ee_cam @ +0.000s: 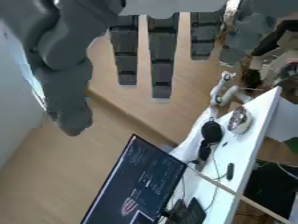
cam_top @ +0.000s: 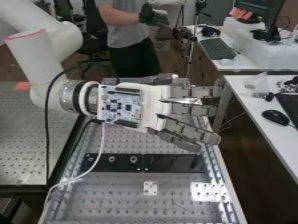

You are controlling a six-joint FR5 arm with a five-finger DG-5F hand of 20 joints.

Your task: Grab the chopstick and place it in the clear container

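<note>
The hand (cam_top: 186, 112) is held out level above the perforated bench, its dark grey fingers straight and slightly spread toward the right side of the high view. A shiny silvery strip (cam_top: 188, 101) lies along one finger there; whether it is a loose thing or part of the hand, I cannot tell. In the wrist view the hand (ee_cam: 163, 55) has its fingers extended, with the thumb apart from them. The hand is open.
Below the hand, a black bar (cam_top: 143, 163) with round fittings crosses the perforated bench (cam_top: 120, 187). White plates (cam_top: 151, 188) lie nearer. A desk (cam_top: 256, 107) with a mouse stands at the right. Cables hang beside the arm.
</note>
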